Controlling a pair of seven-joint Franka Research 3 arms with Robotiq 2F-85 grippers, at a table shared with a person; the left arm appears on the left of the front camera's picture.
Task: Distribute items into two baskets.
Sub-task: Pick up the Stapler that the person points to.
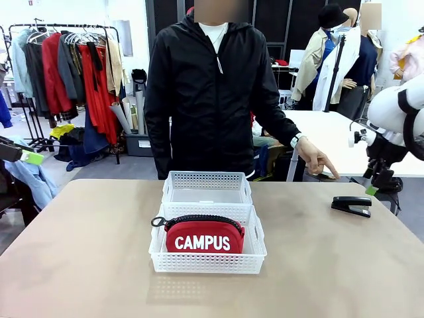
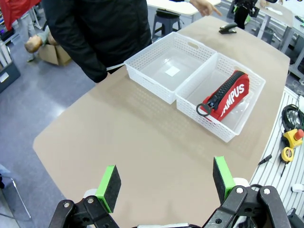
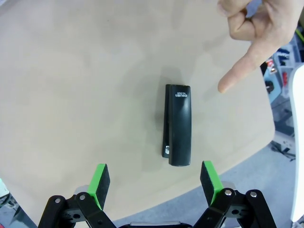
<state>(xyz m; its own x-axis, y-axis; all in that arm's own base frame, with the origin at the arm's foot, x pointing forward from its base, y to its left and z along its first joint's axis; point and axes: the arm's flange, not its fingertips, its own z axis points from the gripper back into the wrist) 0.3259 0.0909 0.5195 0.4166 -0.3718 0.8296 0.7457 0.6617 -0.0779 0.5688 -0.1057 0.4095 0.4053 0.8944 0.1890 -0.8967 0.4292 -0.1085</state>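
On the table: two white baskets stand in the middle, touching, one behind the other.
Near basket: it holds the red pouch, which stands on its long edge with "CAMPUS" facing the robot.
Far basket: no item is in it.
Stapler: it lies flat by the table's right edge, well apart from the baskets.
Person's hand: one finger points down at the stapler, close but not touching.
Right fingers: they are spread wide and hold nothing. They hang above the stapler, which lies lengthways between them, nearer one side.
Left fingers: they are spread wide and hold nothing, up high over the table's left side, well apart from the baskets.
How the stapler handles: it looks small, hard and stiff, and maybe a bit heavy for its size. Its smooth black top may be slippery.
Where to hold it: I would pinch its two narrow sides near the middle, so it does not tip. Squeezing top to bottom could press it shut.
Where it should go: likely the far basket, since the pouch fills the near one.
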